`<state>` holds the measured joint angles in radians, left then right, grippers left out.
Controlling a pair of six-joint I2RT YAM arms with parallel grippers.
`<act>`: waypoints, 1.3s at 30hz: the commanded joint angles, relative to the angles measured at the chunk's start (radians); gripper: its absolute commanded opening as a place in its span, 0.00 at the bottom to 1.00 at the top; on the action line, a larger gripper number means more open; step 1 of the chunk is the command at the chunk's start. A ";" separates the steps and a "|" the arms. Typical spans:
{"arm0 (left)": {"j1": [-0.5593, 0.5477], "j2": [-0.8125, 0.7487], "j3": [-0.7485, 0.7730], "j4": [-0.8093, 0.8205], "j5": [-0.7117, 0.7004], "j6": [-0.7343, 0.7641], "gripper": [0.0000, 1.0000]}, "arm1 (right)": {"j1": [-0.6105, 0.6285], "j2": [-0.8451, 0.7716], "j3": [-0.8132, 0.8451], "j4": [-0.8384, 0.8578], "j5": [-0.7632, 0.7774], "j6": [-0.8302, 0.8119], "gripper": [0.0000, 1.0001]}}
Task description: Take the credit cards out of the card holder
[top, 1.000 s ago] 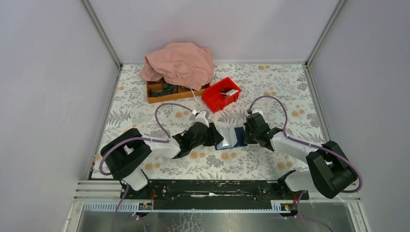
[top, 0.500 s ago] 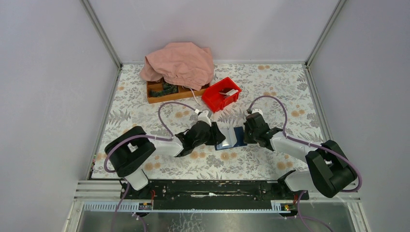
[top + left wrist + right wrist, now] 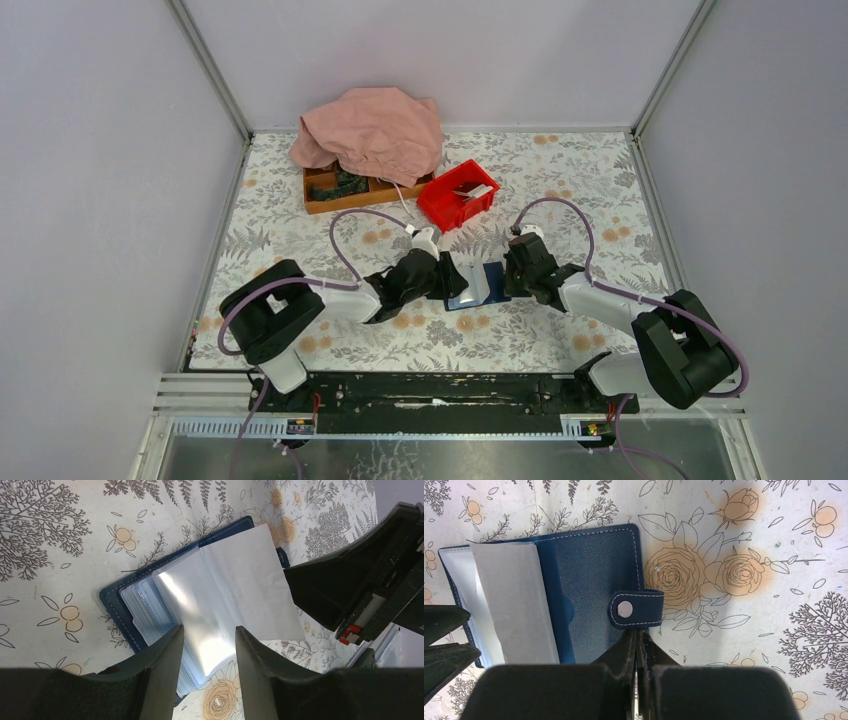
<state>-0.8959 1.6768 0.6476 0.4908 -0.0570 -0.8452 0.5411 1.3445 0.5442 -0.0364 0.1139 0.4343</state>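
Observation:
The card holder (image 3: 482,284) lies open on the flowered table between my two grippers. It has a dark blue cover (image 3: 589,587) with a snap tab (image 3: 636,609) and a stack of clear sleeves (image 3: 150,607). One whitish sleeve page (image 3: 240,587) is lifted over the fold. I see no credit cards in the sleeves. My left gripper (image 3: 209,640) is open, its fingers straddling the near edge of the sleeves. My right gripper (image 3: 638,635) is shut on the cover's edge just below the snap tab; it also shows in the left wrist view (image 3: 350,585).
A red bin (image 3: 457,195) with a few light flat pieces stands behind the holder. A wooden tray (image 3: 340,190) half covered by a pink cloth (image 3: 370,130) is at the back left. Walls close the table on three sides.
My left gripper has moved a little right, onto the holder's left half. The right gripper and the holder have stayed put.

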 commanded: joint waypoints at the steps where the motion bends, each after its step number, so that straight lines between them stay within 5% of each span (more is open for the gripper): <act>1: 0.001 -0.037 -0.003 0.007 -0.031 0.034 0.49 | -0.003 0.010 0.000 0.007 0.015 -0.008 0.00; 39: 0.003 -0.003 -0.032 0.047 -0.018 0.000 0.49 | -0.002 0.021 -0.001 0.011 0.014 -0.006 0.00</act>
<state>-0.8959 1.6596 0.6193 0.4911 -0.0669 -0.8433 0.5411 1.3457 0.5442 -0.0357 0.1143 0.4343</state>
